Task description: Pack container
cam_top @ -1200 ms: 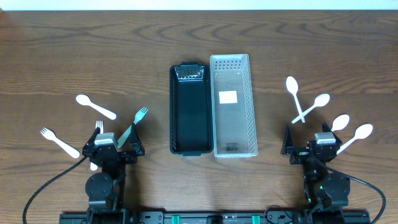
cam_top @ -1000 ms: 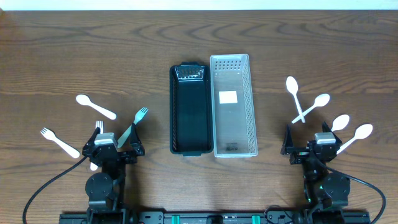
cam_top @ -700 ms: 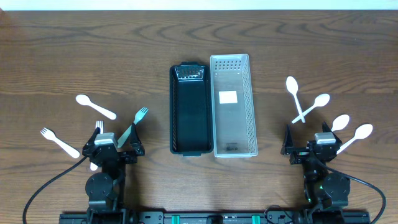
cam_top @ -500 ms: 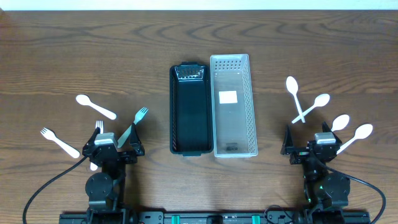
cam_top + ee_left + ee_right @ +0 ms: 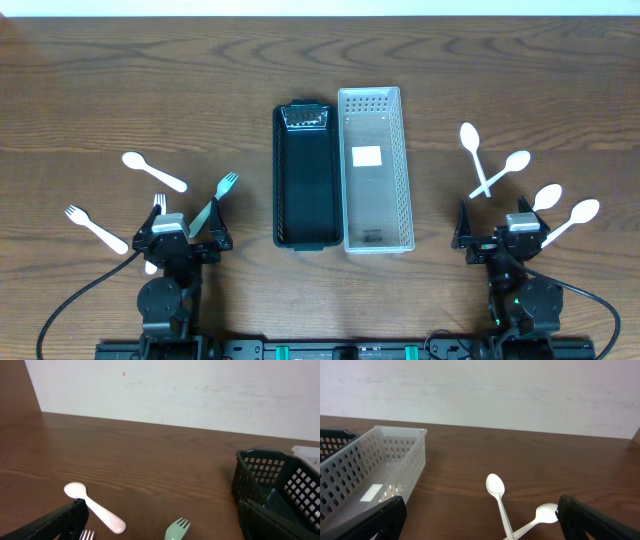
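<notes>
Overhead, the black basket point(image 5: 277, 180) and the white perforated basket point(image 5: 408, 180) are sitting side by side, touching, mid-tabletop point(image 5: 100, 80). The left tool point(image 5: 183, 240) and right tool point(image 5: 500, 238) are both standing spread wide, pinching nothing. At the left wrist, a white spoon point(image 5: 95, 510) and a green fork point(image 5: 176, 529) are lying ahead. At the right wrist, two crossed spoons point(image 5: 496, 487) are lying near the white perforated basket.

Nothing is changing between the earlier frames and this one. The left gripper point(image 5: 182, 239) and the right gripper point(image 5: 503, 236) are not moving from the table's point(image 5: 100, 80) near edge, their jaws spread wide. None of the spoons point(image 5: 470, 140), the forks point(image 5: 227, 182), the black basket point(image 5: 278, 180) or the clear basket point(image 5: 405, 180) is shifting.
</notes>
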